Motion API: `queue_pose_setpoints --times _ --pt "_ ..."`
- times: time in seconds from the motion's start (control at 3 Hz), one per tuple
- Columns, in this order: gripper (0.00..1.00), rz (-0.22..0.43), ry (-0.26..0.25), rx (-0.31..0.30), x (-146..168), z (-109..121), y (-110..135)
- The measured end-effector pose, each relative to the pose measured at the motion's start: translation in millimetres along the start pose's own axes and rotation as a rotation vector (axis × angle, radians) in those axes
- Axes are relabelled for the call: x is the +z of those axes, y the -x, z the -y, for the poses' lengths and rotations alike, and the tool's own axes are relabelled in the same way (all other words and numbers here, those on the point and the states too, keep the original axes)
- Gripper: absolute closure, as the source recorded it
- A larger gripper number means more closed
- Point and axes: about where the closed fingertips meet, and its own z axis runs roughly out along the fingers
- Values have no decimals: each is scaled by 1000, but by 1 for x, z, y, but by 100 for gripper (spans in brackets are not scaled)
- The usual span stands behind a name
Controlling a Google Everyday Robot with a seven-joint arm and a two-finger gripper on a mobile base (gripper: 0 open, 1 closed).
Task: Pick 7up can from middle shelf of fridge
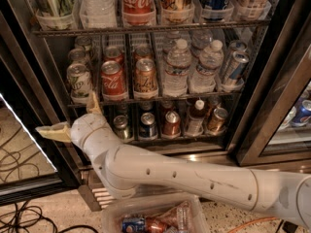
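Several cables (19, 217) lie on the floor, below and left of my gripper (65, 113). The gripper sits low at the left front of the fridge (272, 81), under the front rail of the middle shelf (160, 99). Its two beige fingers (52, 132) are spread wide apart with nothing between them; one points left, the other points up toward the rail.

The 7up can (79, 81) stands upright at the front of the leftmost lane, just above the gripper. The upper fingertip shows by the can's lower right edge, and I can't tell if it touches. More cans line up behind it in the same lane.

Up and right of the gripper, in the next lane, is a red Coke can (112, 79), then an orange-brown can (145, 77), both upright at the rail. Further right stand two lanes of water bottles (177, 67). Beyond them a silver-blue can (234, 68) leans tilted at the far right end of the shelf.

Well above the gripper, the top rack holds tall cans in clear cups (138, 17). Level with the gripper and to its right, the lower rack (194, 136) has small cans and bottles.

My white arm (194, 178) runs from the gripper down and off to the right, passing in front of the fridge base. Below the arm is a clear bin (116, 212) with a few cans lying in it.
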Motion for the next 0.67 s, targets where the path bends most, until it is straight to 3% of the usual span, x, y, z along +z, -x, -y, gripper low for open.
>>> queue_pose_setpoints --times 0.33,0.67 --pt "38 1 -17 4 -2 0 -1" --pt "37 1 -17 4 -7 -4 -1"
